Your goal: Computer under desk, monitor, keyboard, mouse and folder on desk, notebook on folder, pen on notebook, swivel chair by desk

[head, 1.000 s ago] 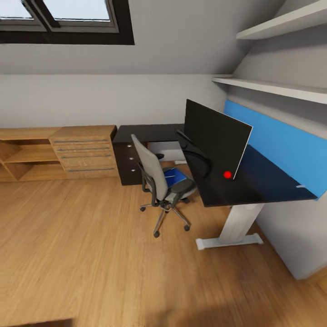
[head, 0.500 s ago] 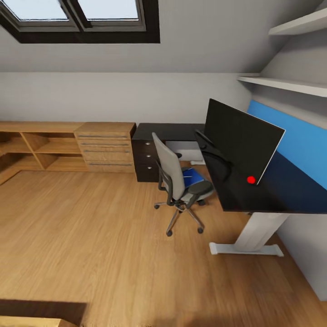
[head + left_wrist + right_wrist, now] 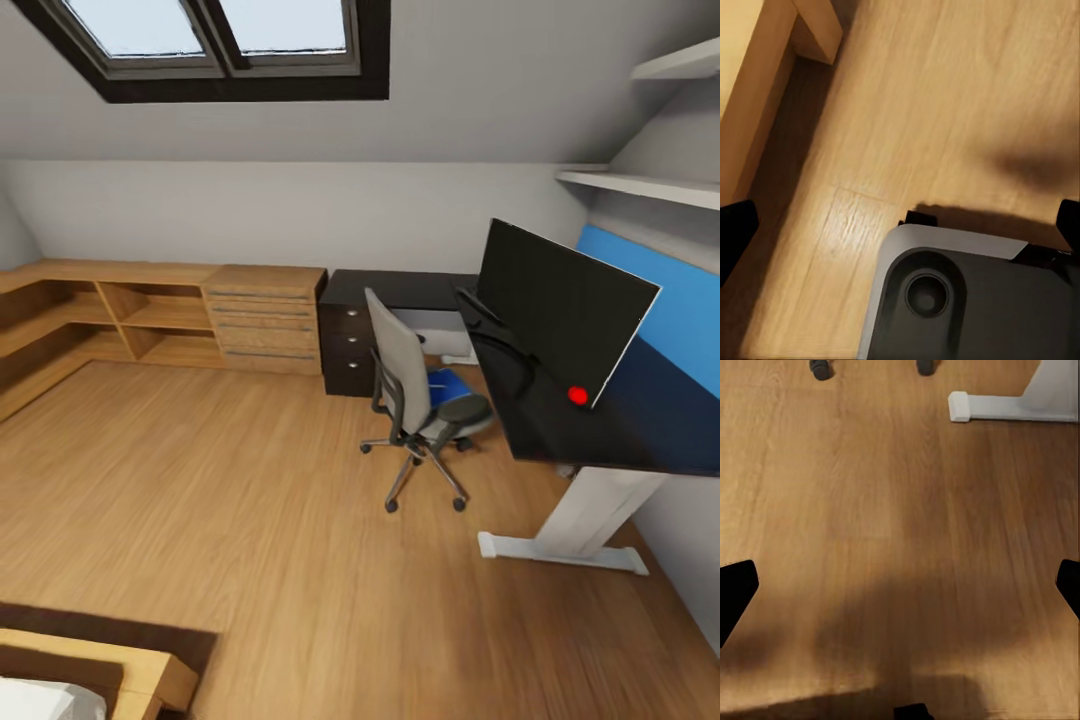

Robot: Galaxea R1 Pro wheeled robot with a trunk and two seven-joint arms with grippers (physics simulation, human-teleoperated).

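The head view has swung left, so the desk (image 3: 600, 430), monitor (image 3: 560, 300) and chair (image 3: 405, 385) holding the blue folder (image 3: 447, 383) sit further right, the robot approaching with both grippers spread and empty.

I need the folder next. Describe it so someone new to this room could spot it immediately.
Find the black-topped desk with the blue back panel at the right of the head view. The grey swivel chair stands in front of it, and the folder lies flat on its seat. It is the only bright blue thing on the otherwise grey and black chair.
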